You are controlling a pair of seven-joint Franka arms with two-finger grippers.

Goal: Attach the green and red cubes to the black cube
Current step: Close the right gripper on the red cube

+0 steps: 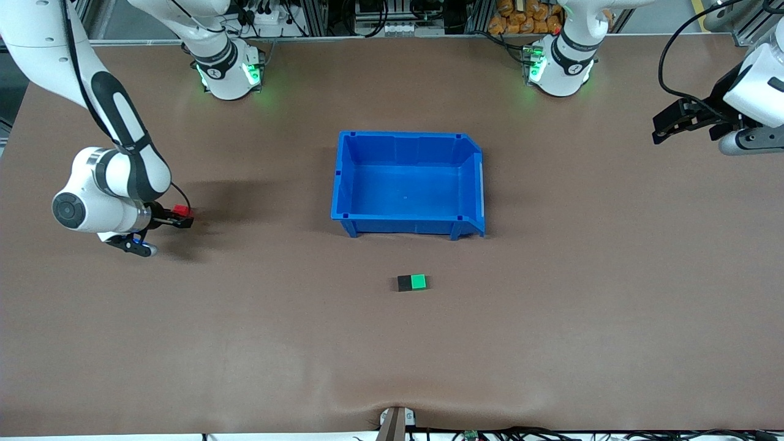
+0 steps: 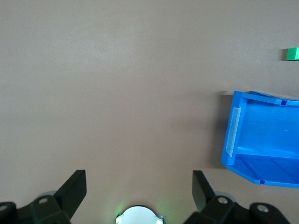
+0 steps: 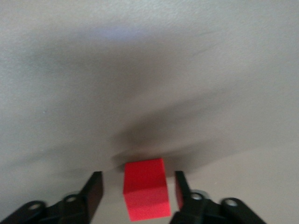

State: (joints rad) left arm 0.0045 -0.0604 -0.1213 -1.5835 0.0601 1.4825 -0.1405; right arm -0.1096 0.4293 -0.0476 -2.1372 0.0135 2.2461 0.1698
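Note:
The red cube (image 1: 181,211) (image 3: 145,186) rests on the table toward the right arm's end. My right gripper (image 1: 181,217) (image 3: 138,186) is down at the table with its fingers on either side of the cube, a narrow gap showing on each side, so it is open. The green cube (image 1: 418,282) (image 2: 292,53) sits flush against the black cube (image 1: 405,283), nearer the front camera than the bin. My left gripper (image 1: 664,125) (image 2: 139,186) hangs open and empty over the left arm's end of the table.
A large blue bin (image 1: 337,184) (image 2: 261,100), with nothing inside, stands in the middle of the table between the two arm bases and the joined cubes. A small fixture (image 1: 395,419) sits at the table edge nearest the front camera.

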